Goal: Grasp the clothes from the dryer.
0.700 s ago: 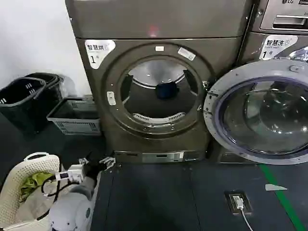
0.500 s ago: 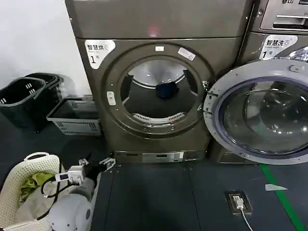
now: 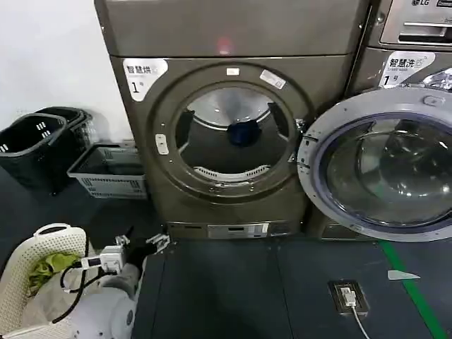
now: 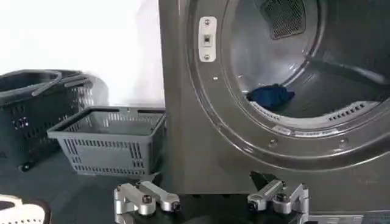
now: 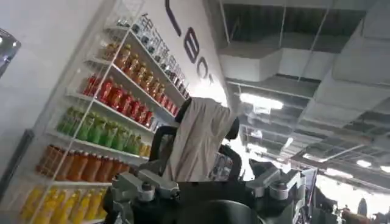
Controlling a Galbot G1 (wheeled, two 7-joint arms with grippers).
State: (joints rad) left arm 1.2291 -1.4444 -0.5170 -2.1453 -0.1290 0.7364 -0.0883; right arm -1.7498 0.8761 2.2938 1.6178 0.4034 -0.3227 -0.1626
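From the head view you see the dryer (image 3: 226, 120) with its round mouth open and its glass door (image 3: 378, 166) swung out to the right side, in front of the neighbour machine (image 3: 409, 42). Inside the drum lie the clothes (image 3: 244, 132), a small dark blue bundle near the middle of the opening, with free space all around it. On the left of the dryer stand a grey basket (image 3: 106, 173) and a black basket (image 3: 35, 148), both with nothing visible inside. Low on the left is a white basket (image 3: 32, 261) that holds a yellow-green cloth (image 3: 49, 265). Your left gripper (image 3: 145, 244) waits low, just in front of the dryer's bottom left corner, well apart from the mouth. The dark floor mat (image 3: 247, 289) before the machine is free. From the left wrist view, the left gripper (image 4: 210, 199) has its fingers (image 4: 146, 198) spread wide and holds nothing; the clothes (image 4: 271, 95) rest on the drum floor close behind the front rim. From the right wrist view, your right gripper (image 5: 207, 185) is spread too, holds nothing, and points up toward a ceiling and shelves of bottles (image 5: 103, 122).
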